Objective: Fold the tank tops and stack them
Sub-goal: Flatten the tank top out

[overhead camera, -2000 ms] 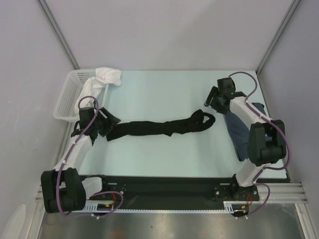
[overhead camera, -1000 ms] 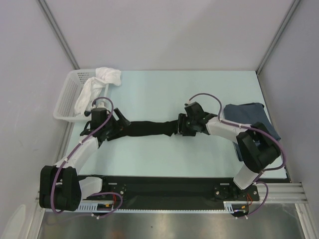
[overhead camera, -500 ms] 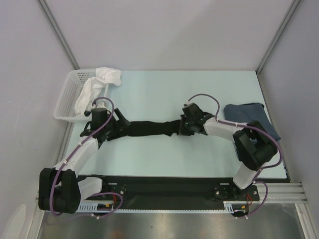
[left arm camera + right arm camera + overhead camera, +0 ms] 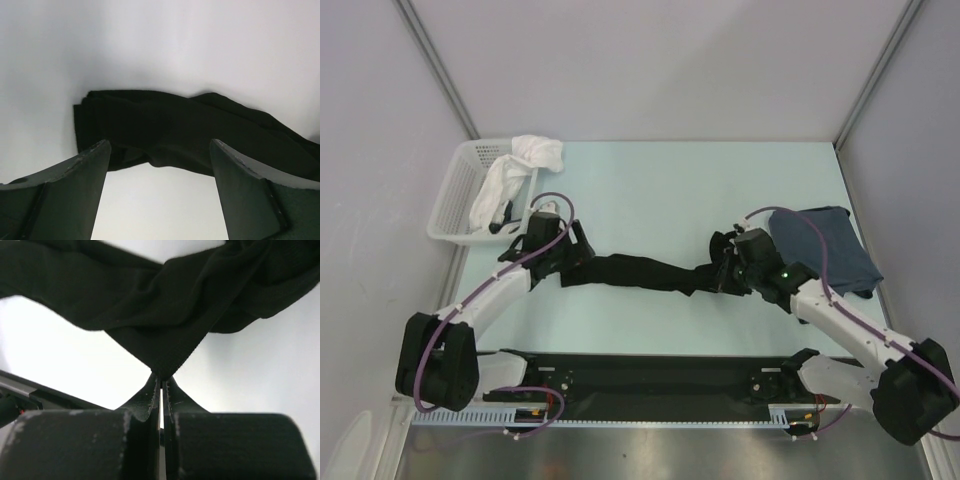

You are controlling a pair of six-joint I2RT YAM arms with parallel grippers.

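The black tank top [image 4: 640,272] lies bunched into a long rope across the middle of the table. My right gripper [image 4: 725,272] is shut on its right end; in the right wrist view the cloth [image 4: 165,315] is pinched at my right gripper [image 4: 162,376] and hangs lifted. My left gripper [image 4: 572,262] stands open at the left end; the left wrist view has the black tank top [image 4: 170,132] lying just beyond my left gripper [image 4: 159,150], none of it between the fingers. The slate-blue tank top [image 4: 825,252] lies folded at the right edge.
A white lattice basket [image 4: 450,205] stands at the back left with a white cloth [image 4: 525,160] draped over its rim. Grey walls close in the table behind and at both sides. A black rail [image 4: 660,375] runs along the near edge by the arm bases.
My right gripper closed on the black top's right end and drew it toward the near right. My left gripper shifted right along the cloth's left end, staying open.
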